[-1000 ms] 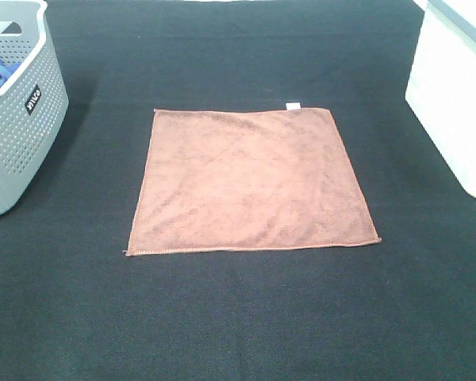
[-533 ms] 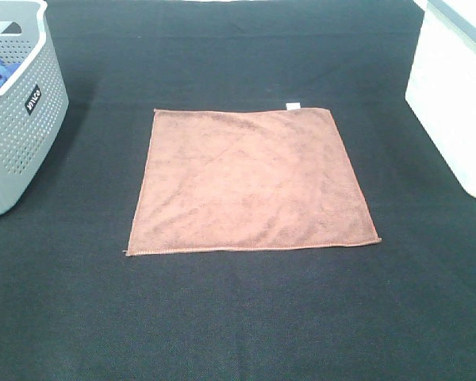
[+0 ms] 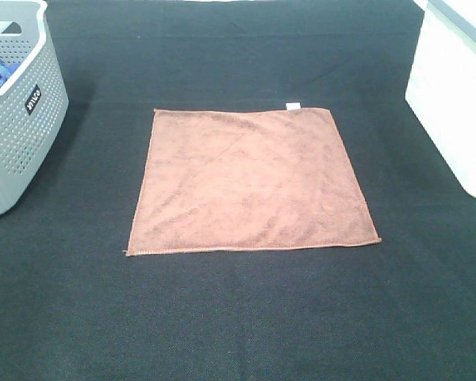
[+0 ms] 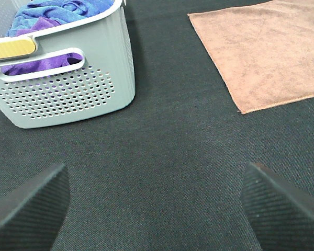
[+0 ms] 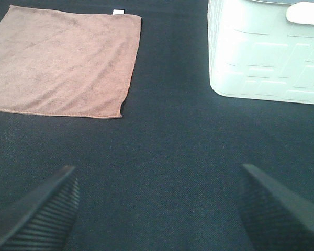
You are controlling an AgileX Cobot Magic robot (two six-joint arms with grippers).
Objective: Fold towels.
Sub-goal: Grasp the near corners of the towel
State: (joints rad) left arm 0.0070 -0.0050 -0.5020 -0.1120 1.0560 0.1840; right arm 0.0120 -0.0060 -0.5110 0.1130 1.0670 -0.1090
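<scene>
One reddish-brown towel [image 3: 252, 181] lay flat and unfolded on the black table [image 3: 238, 317], between the grey basket [image 3: 20, 135] and the white bin [image 3: 456, 103]. My left claw [image 4: 156, 206] and my right claw [image 5: 157, 206] both stood spread wide, holding nothing, well apart from it.

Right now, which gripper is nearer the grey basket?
Left. The basket lies just ahead of the left gripper; the right gripper sits beyond the towel, by the bin.

The towel [image 3: 252, 181] is fuzzy matt cloth; the table [image 3: 246, 317] wears dark woven fabric; the basket [image 3: 20, 135] is perforated matt plastic
</scene>
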